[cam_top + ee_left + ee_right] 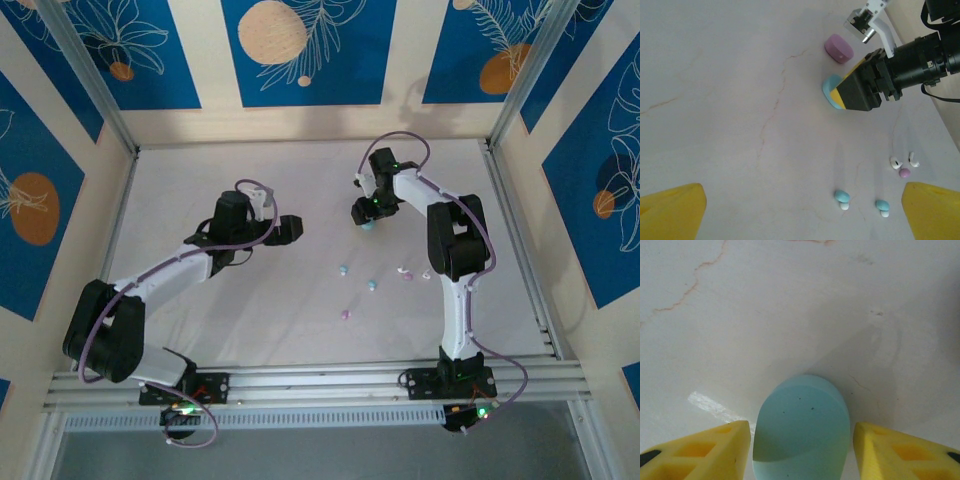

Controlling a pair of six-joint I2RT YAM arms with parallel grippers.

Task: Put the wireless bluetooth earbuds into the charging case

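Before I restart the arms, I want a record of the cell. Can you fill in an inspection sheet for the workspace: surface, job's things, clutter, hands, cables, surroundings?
Surface: white table, with faint crack-like lines.
Job's things: pale blue case and pink case, both looking closed; loose earbuds in blue, white and pink lying on the table.
Clutter: nothing seen.
Hands: left hand open, over bare table; right hand open, straddling the pale blue case with a slim gap on each side.
Cables: purple cables looped along both arms, away from the earbuds.
Surroundings: blue leaf-print wall panels, metal frame posts.
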